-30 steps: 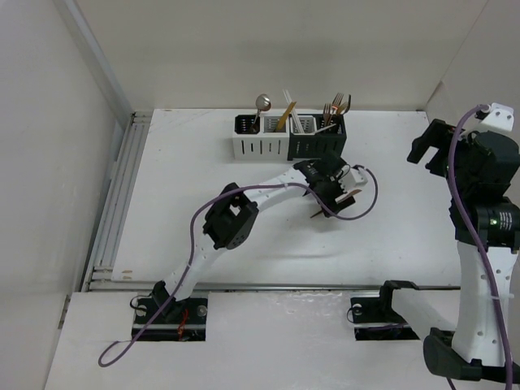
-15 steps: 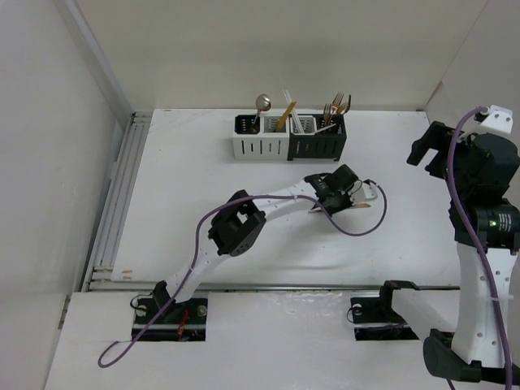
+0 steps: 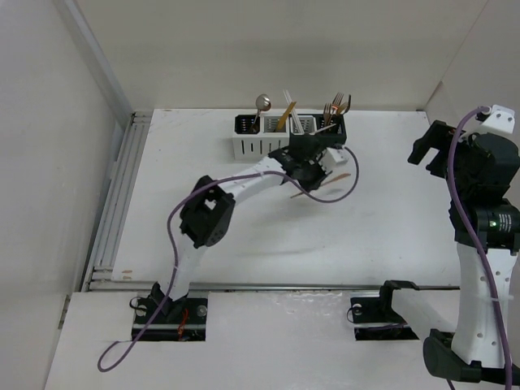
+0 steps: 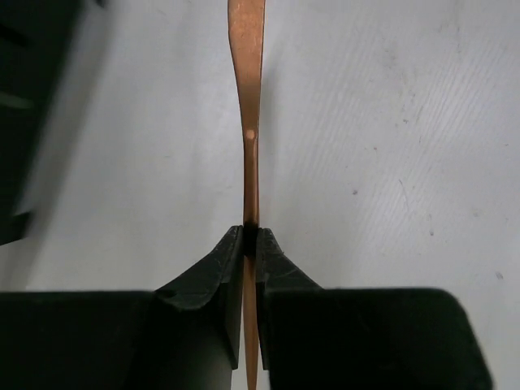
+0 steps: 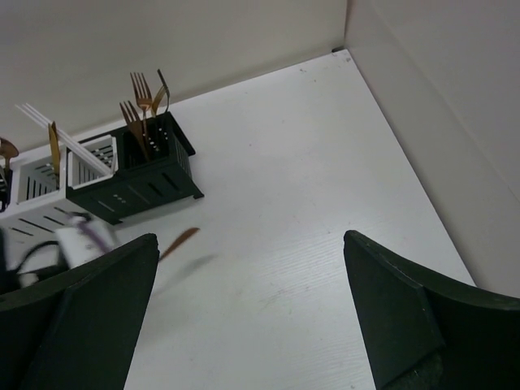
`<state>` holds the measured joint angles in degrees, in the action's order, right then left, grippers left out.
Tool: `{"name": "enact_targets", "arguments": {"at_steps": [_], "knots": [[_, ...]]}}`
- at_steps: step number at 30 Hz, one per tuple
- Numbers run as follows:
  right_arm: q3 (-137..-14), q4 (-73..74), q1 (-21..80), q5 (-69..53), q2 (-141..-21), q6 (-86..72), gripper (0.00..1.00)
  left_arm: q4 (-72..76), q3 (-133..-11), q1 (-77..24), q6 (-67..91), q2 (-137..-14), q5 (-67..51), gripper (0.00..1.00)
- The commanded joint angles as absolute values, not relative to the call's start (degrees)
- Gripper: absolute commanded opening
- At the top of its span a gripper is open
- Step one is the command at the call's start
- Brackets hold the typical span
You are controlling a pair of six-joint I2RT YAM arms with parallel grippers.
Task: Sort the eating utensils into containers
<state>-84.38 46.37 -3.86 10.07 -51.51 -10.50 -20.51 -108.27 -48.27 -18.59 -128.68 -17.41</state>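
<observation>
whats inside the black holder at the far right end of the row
Several copper and gold forks stand tines-up in the black holder. Its walls hide their handle ends.

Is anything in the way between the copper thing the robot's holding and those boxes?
Nothing I can see. The left pincer grips the copper utensil right in front of the containers, with only bare table between. Forks already stand inside one.

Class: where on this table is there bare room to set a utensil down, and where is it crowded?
Bare: the table left of the holders, toward the rail, and the stretch between holders and right arm. Crowded: just before the holders, where the left gripper clamps a copper utensil.
</observation>
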Motion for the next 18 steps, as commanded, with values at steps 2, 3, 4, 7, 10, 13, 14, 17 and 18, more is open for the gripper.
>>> {"name": "enact_targets", "arguments": {"at_steps": [2, 3, 4, 7, 10, 13, 14, 17, 18], "knots": [[-84.90, 41.84, -4.31, 10.37, -51.33, -11.16, 1.00, -7.83, -102.23, -46.68, -22.23, -109.98, -23.73, 0.00], [-84.90, 41.84, -4.31, 10.37, -51.33, -11.16, 1.00, -6.95, -99.95, -46.67, -22.24, -108.65, -23.73, 0.00], [-85.42, 40.97, -4.31, 10.37, -51.33, -11.68, 1.00, -5.99, -98.89, -45.63, -20.84, -107.33, -23.73, 0.00], [-85.43, 38.86, -4.31, 11.51, -51.85, -12.22, 1.00, 1.03, -95.29, -41.76, -16.10, -103.02, -23.12, 0.00], [-85.43, 36.83, -4.31, 11.51, -52.38, -12.74, 1.00, 10.87, -94.75, -38.24, -10.82, -101.60, -18.74, 0.00], [-84.90, 34.28, -4.31, 10.29, -53.96, -13.27, 1.00, 20.10, -94.75, -36.31, -10.11, -103.97, -14.69, 0.00], [-84.90, 33.49, -4.31, 10.28, -54.57, -13.88, 1.00, 22.22, -94.75, -35.78, -10.11, -104.76, -14.68, 0.00], [-85.52, 32.96, -4.31, 10.28, -56.77, -13.89, 1.00, 28.29, -95.80, -33.84, -10.63, -108.80, -14.15, 0.00], [-86.21, 32.96, -4.31, 10.28, -57.65, -13.89, 1.00, 29.61, -95.80, -33.32, -10.63, -109.85, -13.63, 0.00]]}}
